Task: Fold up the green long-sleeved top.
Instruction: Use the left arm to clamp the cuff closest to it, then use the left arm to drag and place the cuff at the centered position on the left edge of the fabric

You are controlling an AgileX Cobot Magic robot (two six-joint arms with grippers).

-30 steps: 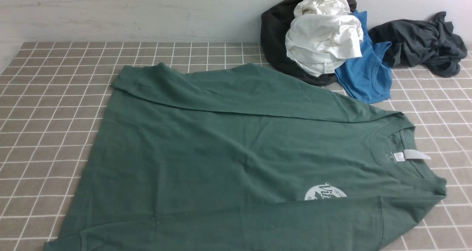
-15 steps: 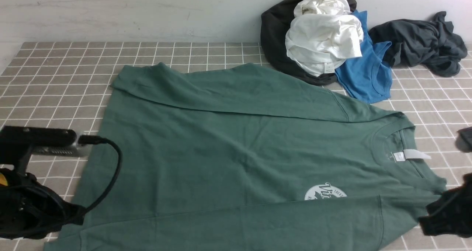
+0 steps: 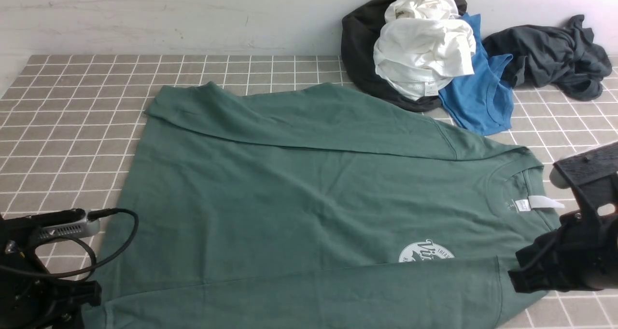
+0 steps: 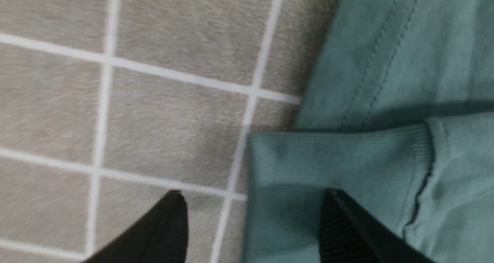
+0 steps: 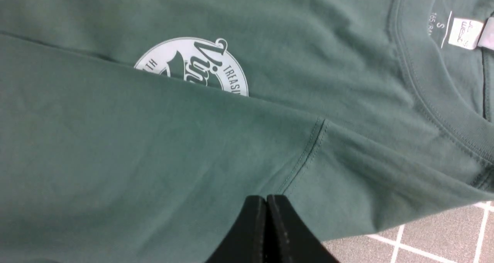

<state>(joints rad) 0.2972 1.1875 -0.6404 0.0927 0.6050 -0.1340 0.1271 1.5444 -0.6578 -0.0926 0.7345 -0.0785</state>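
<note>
Left wrist view: left end effector [image 4: 251,212] wide apart above a corner of the green long-sleeved top [image 4: 347,170].

The left arm is reaching in at the near hem side of the green top [image 3: 270,198], its jaws [image 4: 252,220] standing apart. The right arm is leaning in beside the top's collar end, its wrist covering part of the shoulder, its jaws [image 5: 267,228] pressing together.

green long-sleeved top [image 3: 260,213], spread flat, sleeves folded inward, logo partly covered
</note>
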